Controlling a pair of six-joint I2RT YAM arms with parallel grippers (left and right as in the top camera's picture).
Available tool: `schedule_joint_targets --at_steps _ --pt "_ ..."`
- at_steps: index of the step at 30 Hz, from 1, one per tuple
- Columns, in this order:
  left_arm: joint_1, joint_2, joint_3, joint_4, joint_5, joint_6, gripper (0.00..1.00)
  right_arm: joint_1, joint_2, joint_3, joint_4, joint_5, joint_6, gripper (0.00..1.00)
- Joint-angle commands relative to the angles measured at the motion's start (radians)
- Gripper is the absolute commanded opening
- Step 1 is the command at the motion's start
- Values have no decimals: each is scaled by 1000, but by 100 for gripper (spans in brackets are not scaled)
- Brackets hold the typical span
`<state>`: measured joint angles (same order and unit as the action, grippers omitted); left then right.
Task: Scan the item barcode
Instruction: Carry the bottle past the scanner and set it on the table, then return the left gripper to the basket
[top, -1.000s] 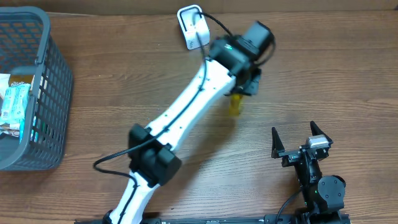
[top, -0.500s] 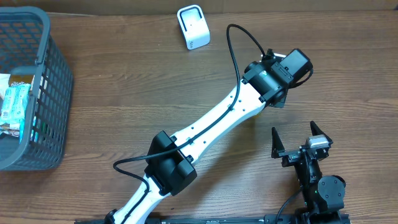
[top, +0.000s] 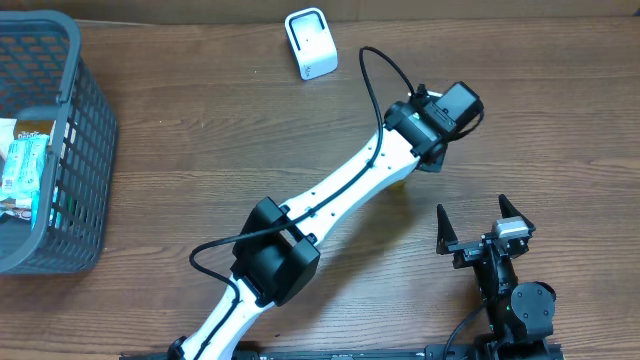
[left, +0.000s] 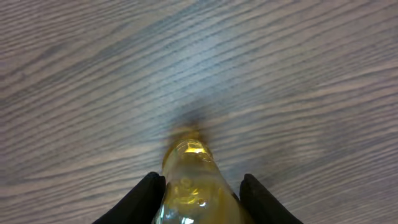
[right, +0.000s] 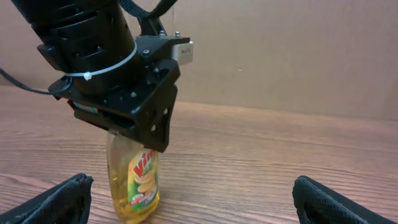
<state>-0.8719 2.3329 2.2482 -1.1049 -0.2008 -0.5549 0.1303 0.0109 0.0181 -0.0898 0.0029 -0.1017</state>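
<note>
Overhead, left arm (top: 340, 190) stretched diagonally, left gripper (left: 198, 190) clamped on yellow bottle (right: 134, 183), right gripper (top: 483, 222) apart

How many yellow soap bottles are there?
1. The yellow dish soap bottle stands upright in the left end effector, in front of the open right end effector. More could be hidden among the packets in the gray basket.

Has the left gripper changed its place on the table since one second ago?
Yes. The left gripper, holding the soap bottle, went rightward, away from the white scanner.
</note>
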Motion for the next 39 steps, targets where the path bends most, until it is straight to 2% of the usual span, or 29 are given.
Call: schedule_joint_targets --at_steps 1,7,12,18,24,27,32,36,39 --pt "4 1 -23 13 20 35 36 -6 -8 -10 6 -5 -1 100" --pt "29 1 -92 118 172 61 39 -6 -8 -10 6 -5 -1 100" --pt "30 1 -93 106 176 92 42 -6 -8 -10 6 -5 -1 100" --pt "32 -4 -91 92 176 103 61 -6 -8 -10 6 -5 -1 100" --pt "34 -13 -45 86 175 126 69 -6 -8 -10 6 -5 -1 100" --pt "36 -13 44 63 174 145 71 -6 -8 -10 6 -5 -1 100" --pt "74 -13 289 -23 159 198 72 -6 -8 -10 6 -5 -1 100" --pt "162 -13 535 -182 47 204 78 -6 -8 -10 6 -5 -1 100" --pt "259 -13 692 -318 40 201 78 -6 -8 -10 6 -5 -1 100"
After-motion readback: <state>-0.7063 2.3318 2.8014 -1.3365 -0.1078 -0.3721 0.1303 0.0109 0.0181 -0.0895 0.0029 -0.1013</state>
